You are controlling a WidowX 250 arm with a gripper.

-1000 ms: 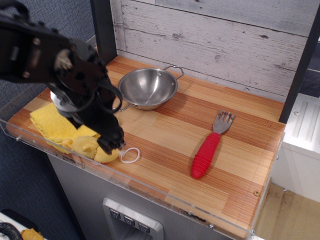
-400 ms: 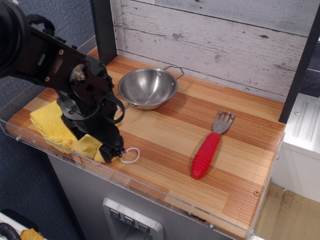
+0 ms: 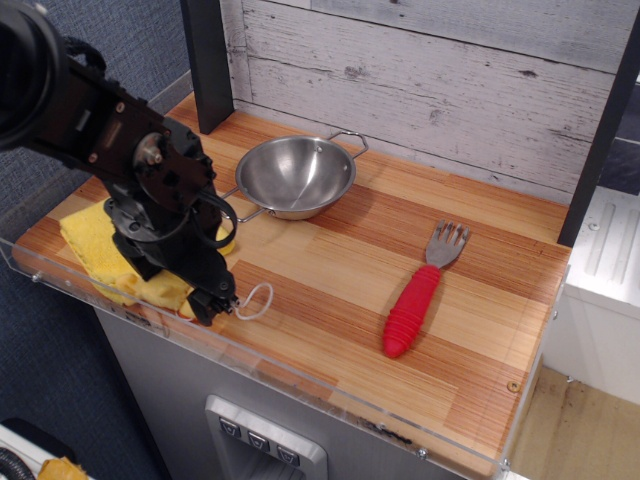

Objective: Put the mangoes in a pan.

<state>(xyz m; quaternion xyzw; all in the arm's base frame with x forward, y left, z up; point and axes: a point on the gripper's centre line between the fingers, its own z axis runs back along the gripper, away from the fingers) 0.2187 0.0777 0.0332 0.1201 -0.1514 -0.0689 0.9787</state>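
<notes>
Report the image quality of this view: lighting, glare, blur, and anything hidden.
In observation.image, the lighting is soft and even. The pan carries mild reflections. The fork is sharp. The gripper hides most of the mangoes; only the string loop shows clearly.

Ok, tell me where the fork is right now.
The fork lies flat on the right half of the wooden counter, red handle toward the front edge, right of and in front of the pan, touching nothing.
</notes>
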